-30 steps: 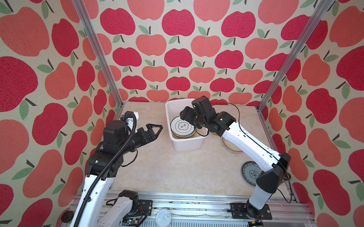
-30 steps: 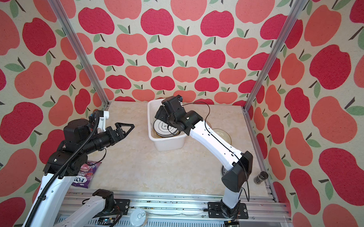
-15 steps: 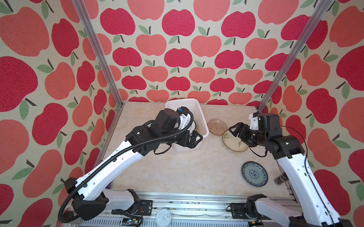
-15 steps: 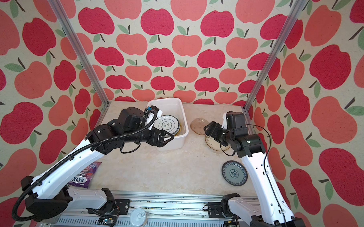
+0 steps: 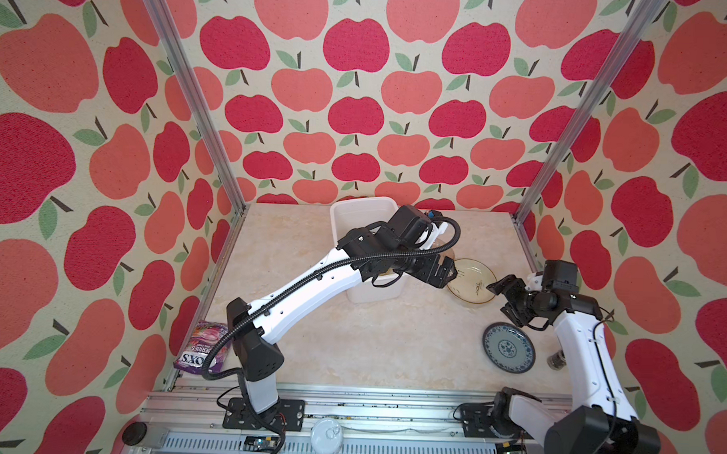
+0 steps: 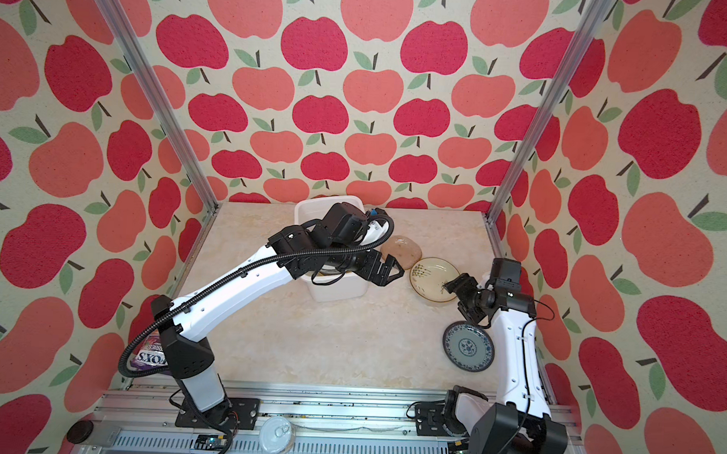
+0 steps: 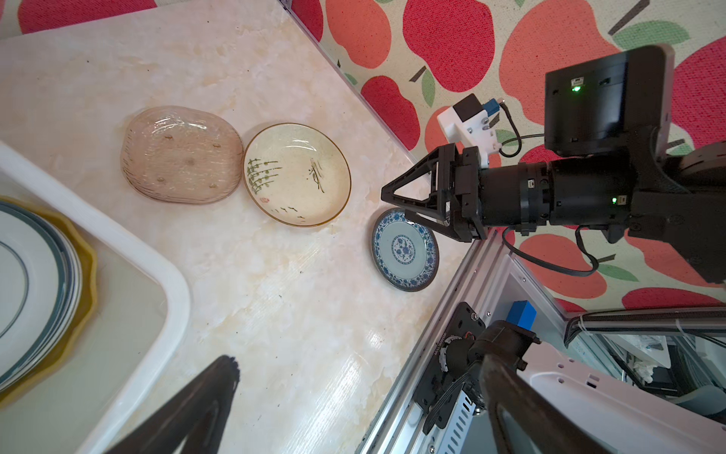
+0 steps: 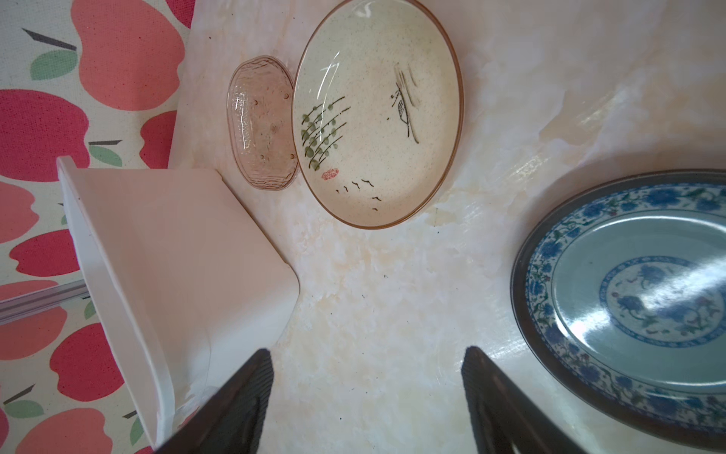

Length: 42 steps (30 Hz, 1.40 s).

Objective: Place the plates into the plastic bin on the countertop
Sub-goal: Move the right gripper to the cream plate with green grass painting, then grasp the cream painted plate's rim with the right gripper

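Note:
The white plastic bin stands at the back of the countertop. In the left wrist view it holds white dark-rimmed plates stacked on a yellow scalloped plate. Three plates lie outside to its right: translucent brown, cream with painted reeds and blue-patterned. My left gripper reaches across the bin's right side, open and empty, at the cream plate's left edge. My right gripper is open and empty, between the cream and blue plates.
A purple snack bag lies at the front left corner. A small dark jar stands by the right wall. Aluminium rails edge the front, with a white round lid below. Apple-patterned walls close three sides.
My left arm swung from the left side over the bin and on towards the cream plate. My right arm drew back from the bin to the right, beside the cream plate.

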Available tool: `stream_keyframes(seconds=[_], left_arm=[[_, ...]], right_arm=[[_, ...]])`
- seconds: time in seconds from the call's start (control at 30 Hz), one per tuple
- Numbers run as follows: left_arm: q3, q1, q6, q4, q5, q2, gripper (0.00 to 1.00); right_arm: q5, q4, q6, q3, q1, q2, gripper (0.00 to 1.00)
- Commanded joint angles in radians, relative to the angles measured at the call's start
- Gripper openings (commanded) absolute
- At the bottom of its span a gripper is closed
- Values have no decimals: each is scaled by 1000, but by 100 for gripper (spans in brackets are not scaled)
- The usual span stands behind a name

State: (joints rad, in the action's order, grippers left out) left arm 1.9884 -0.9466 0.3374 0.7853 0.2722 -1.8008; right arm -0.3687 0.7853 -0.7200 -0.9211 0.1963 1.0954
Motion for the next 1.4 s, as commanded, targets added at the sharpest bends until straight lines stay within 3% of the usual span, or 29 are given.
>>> stream_keyframes(seconds=[0.0, 0.57, 1.07, 1.37], left_arm=[[72, -2, -43, 42, 25, -41, 99], [274, 18, -12, 19, 141, -297, 99], [285, 57, 7, -6, 191, -345, 99], [288, 65, 18, -16, 208, -364, 99]], right_arm=[[-25, -43, 48, 17, 32, 23, 79], [-65, -207, 80, 45, 115, 279, 77], [-81, -342, 94, 1, 115, 517, 70], [-120, -430, 74, -2, 115, 601, 58]])
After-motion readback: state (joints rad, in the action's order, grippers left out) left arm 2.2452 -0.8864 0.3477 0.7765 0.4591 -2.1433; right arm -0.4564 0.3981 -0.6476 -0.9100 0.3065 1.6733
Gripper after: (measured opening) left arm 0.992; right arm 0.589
